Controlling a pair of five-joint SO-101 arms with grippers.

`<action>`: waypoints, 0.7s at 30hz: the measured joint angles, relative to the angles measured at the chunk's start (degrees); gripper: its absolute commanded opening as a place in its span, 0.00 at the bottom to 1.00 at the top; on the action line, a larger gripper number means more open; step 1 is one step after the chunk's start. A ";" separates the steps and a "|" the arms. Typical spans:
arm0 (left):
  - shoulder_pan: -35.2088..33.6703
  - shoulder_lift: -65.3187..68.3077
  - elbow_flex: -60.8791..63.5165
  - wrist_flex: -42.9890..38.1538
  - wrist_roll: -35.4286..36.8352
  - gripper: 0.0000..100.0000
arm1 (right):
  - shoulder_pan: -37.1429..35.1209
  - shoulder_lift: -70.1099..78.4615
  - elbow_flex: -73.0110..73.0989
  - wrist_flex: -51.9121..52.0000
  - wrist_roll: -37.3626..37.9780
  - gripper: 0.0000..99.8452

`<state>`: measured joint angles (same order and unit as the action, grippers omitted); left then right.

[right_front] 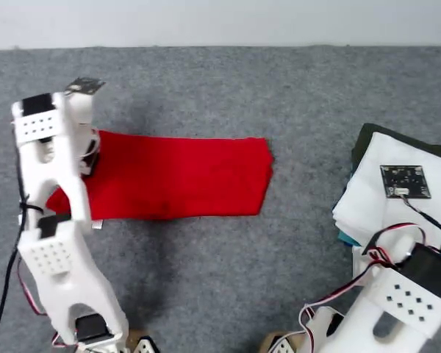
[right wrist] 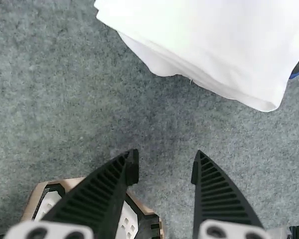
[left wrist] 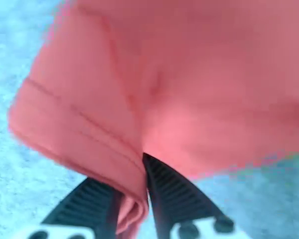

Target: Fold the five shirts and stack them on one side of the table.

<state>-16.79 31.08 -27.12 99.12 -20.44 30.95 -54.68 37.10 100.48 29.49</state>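
Red shirt [right_front: 176, 176] edge pinched in left pincer [left wrist: 134, 186], right pincer [right wrist: 165, 162] parted over grey mat [right wrist: 65, 99]

Soft matt cloth, that red shirt [right_front: 176, 176]; rough grey felt over the bench [right_front: 206, 287]; right gripper [right wrist: 162, 168], ribbed black plastic.

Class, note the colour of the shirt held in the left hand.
The shirt is plain red, clearest in the high view.

text: none legible | labels: none | nos.: none
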 measured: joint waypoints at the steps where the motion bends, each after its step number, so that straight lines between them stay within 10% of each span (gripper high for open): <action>1: 1.41 -2.20 1.32 0.00 0.44 0.01 | 0.00 0.00 0.00 0.00 0.00 0.18; 21: 27.43 -9.14 2.29 0.18 12.04 0.01 | 0.00 0.00 0.00 0.00 0.00 0.18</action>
<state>10.64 21.93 -24.84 99.30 -8.40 30.95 -54.68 37.10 100.48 29.49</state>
